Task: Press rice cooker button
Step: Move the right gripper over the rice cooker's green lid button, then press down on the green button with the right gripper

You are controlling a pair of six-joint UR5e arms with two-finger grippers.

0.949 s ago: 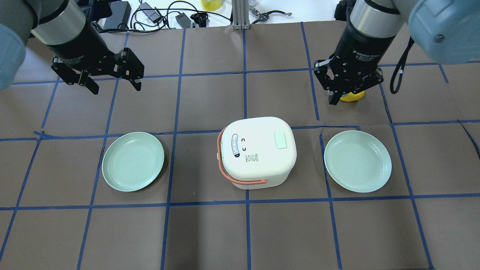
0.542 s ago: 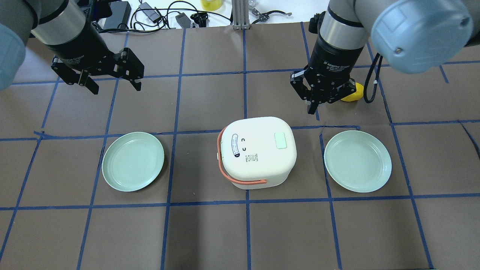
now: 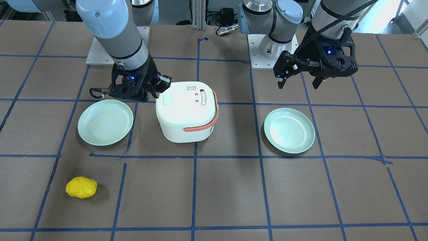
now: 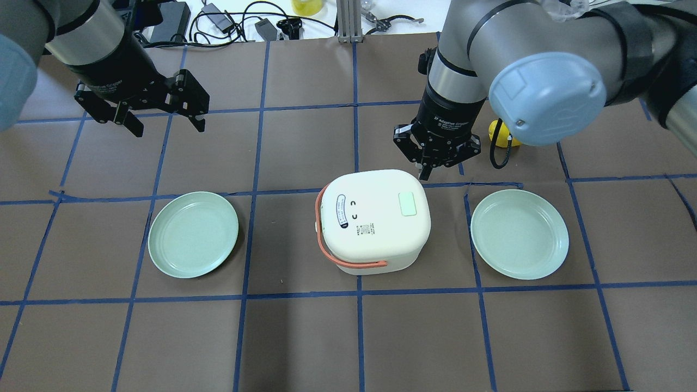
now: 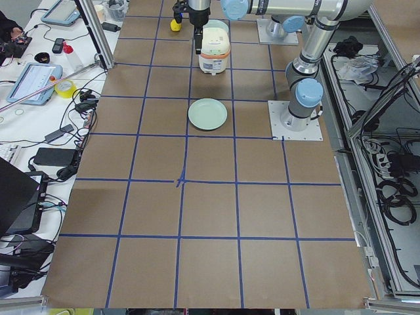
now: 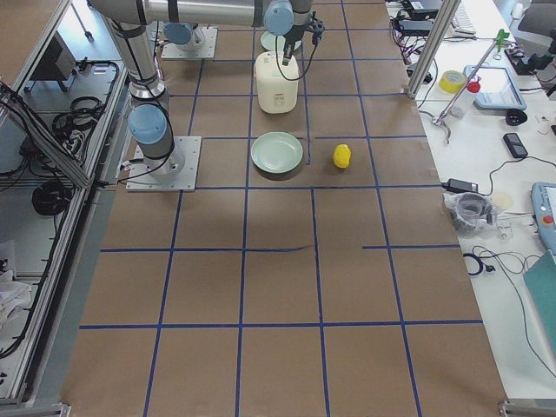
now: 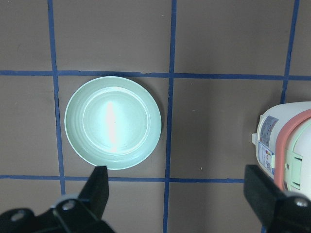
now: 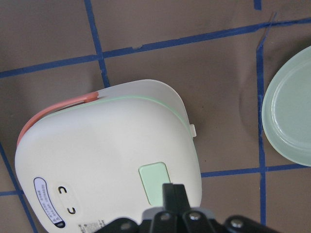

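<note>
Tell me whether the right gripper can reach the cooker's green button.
Probably yes: the right gripper, shut, hovers just past the far edge of the cooker, close to the button, and nothing lies between them.

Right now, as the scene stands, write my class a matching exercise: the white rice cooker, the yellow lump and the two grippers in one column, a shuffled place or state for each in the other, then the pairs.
Column one
1. white rounded-square rice cooker
2. yellow lumpy object
3. black two-finger left gripper
4. black two-finger right gripper

Column two
A. open, well away from the cooker
B. shut, close to the cooker's corner
C. between two pale green round plates
D. lying apart, touching nothing

Pairs: 1-C, 2-D, 3-A, 4-B
</note>
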